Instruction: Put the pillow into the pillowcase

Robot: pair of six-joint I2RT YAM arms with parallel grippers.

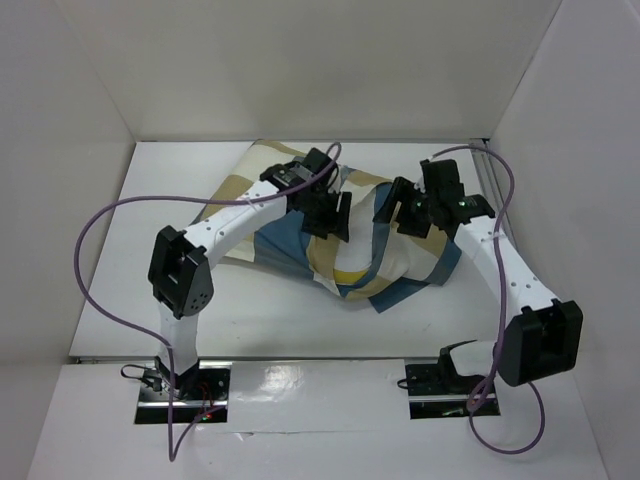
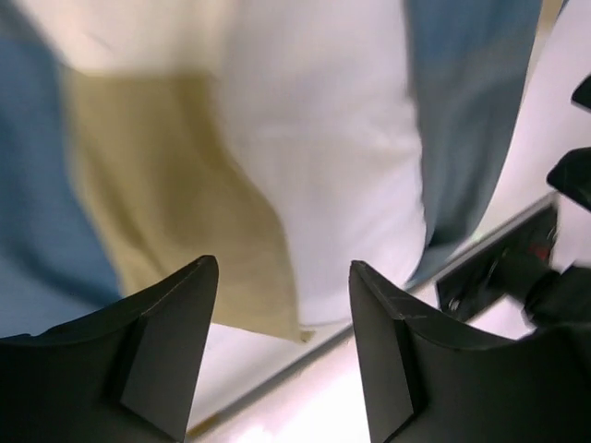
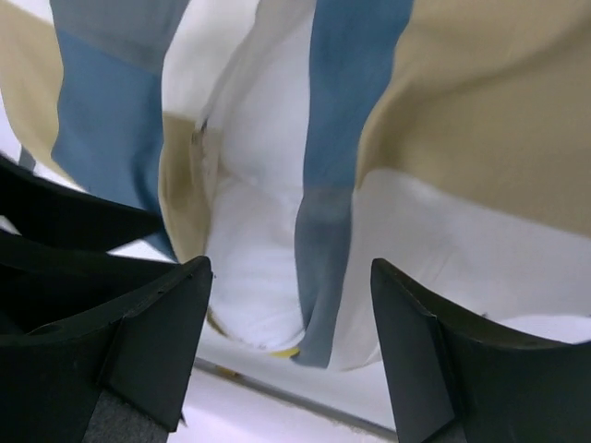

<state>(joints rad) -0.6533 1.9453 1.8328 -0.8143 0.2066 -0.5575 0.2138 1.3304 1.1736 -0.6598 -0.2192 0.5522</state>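
The pillowcase (image 1: 300, 250), in blue, tan and cream blocks, lies bunched at the table's middle. The white pillow (image 1: 345, 262) with its yellow band shows through the sack's front opening; most of it is covered by the cloth. My left gripper (image 1: 333, 222) is open and empty above the sack's middle. My right gripper (image 1: 398, 215) is open and empty above its right part. In the left wrist view the gripper (image 2: 282, 277) hangs over the pillowcase (image 2: 175, 185). In the right wrist view the gripper (image 3: 291, 268) hangs over the pillowcase (image 3: 462, 111) mouth, with the pillow (image 3: 249, 268) inside.
White walls close in the table on the left (image 1: 60, 200), back and right. A metal strip (image 1: 320, 357) runs along the table's front edge. Purple cables (image 1: 95, 230) loop beside both arms. The left arm's black body (image 3: 55, 231) shows in the right wrist view.
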